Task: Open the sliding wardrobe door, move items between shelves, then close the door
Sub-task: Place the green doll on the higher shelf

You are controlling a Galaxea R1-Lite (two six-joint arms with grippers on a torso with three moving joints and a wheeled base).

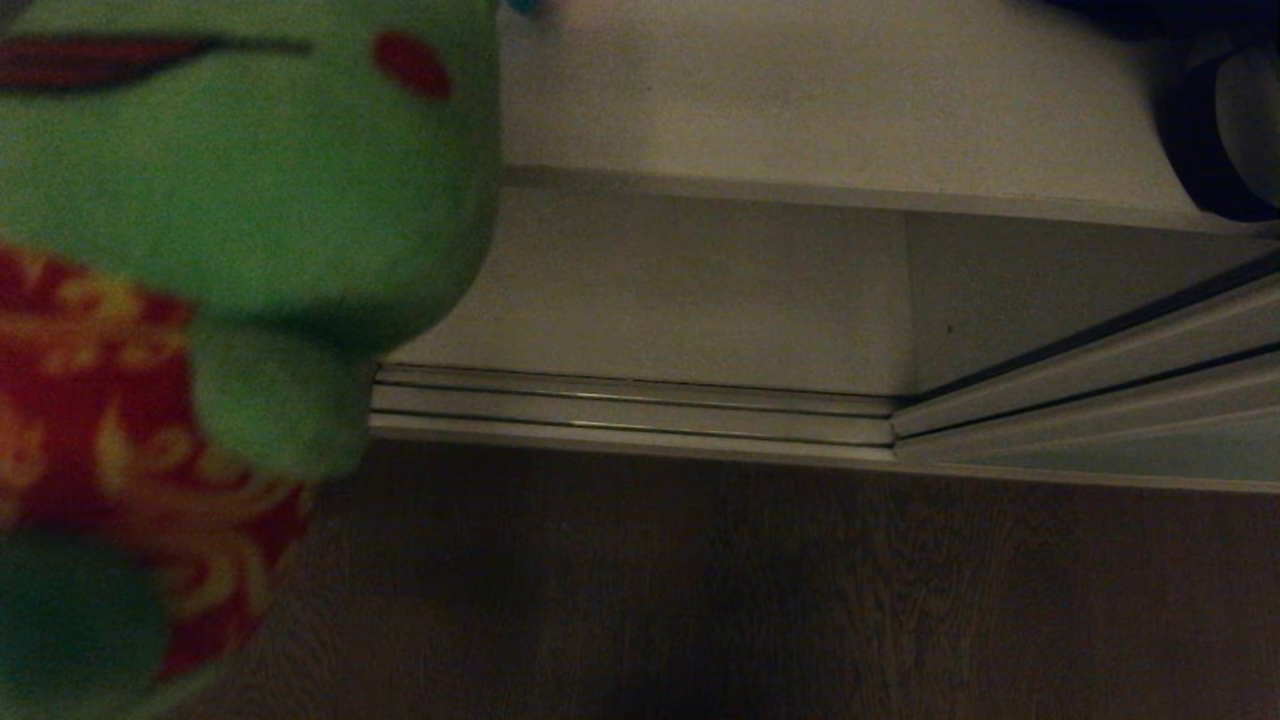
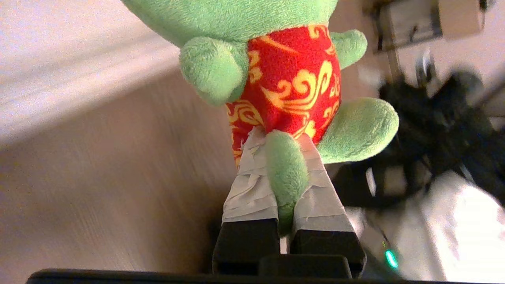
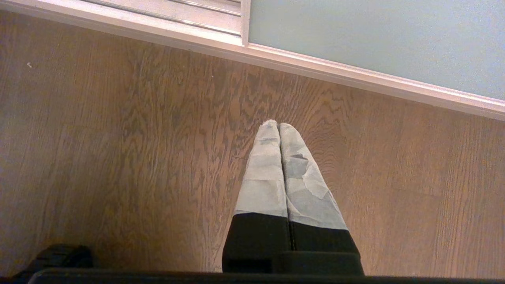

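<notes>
A bright green soft toy (image 1: 230, 180) with a red mark on its cheek and a red-and-gold belly hangs close before the head camera, filling that view's left side. My left gripper (image 2: 276, 136) is shut on one of the green soft toy's (image 2: 292, 79) legs, which is pinched between the taped fingers (image 2: 250, 189). White shelves (image 1: 800, 90) of the open wardrobe lie beyond it, with a lower board (image 1: 650, 290) beneath. A teal sliver (image 1: 522, 4) shows at the upper shelf's far edge. The sliding wardrobe door (image 1: 1150, 455) stands at the right. My right gripper (image 3: 278, 125) is shut and empty over the floor.
The floor rail (image 1: 630, 415) runs along the wardrobe's front, with dark wooden floor (image 1: 750, 600) before it. A dark rounded object (image 1: 1220, 130) sits on the upper shelf at the far right. In the right wrist view the door panel (image 3: 375, 35) meets the rail (image 3: 177, 12).
</notes>
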